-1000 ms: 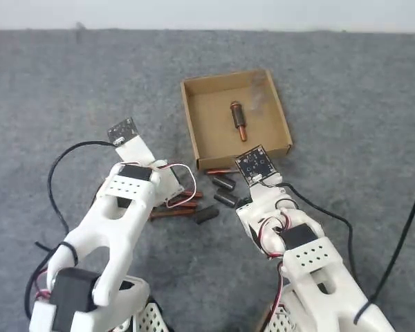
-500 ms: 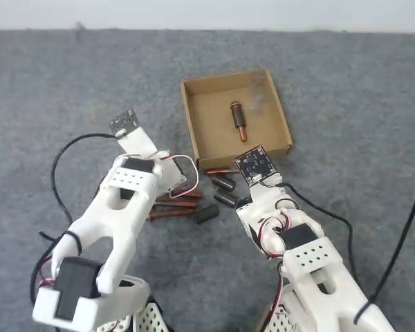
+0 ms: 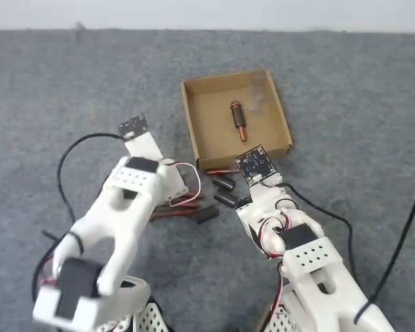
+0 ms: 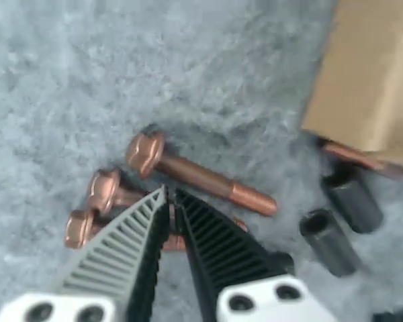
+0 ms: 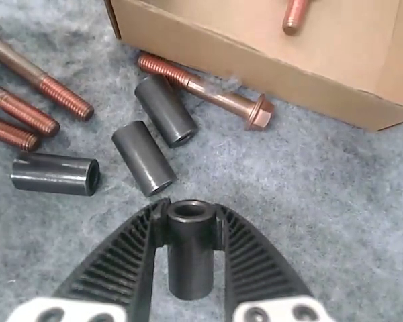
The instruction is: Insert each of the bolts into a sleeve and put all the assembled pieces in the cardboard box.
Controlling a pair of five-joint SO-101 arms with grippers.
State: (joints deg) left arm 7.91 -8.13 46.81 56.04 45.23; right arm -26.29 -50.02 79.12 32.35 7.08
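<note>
A black sleeve (image 5: 190,258) is gripped upright in the right gripper (image 5: 190,213), over the grey carpet (image 5: 309,194) just beside the near wall of the cardboard box (image 3: 191,131). The left gripper (image 4: 169,196) is held over three clustered copper bolts (image 4: 201,176), its jaws drawn almost together and, as far as can be judged, empty. If it is lowered so, a bolt could be shoved aside rather than caught, or two neighbours pinched together. One assembled piece (image 3: 238,119) is lodged in the box.
</note>
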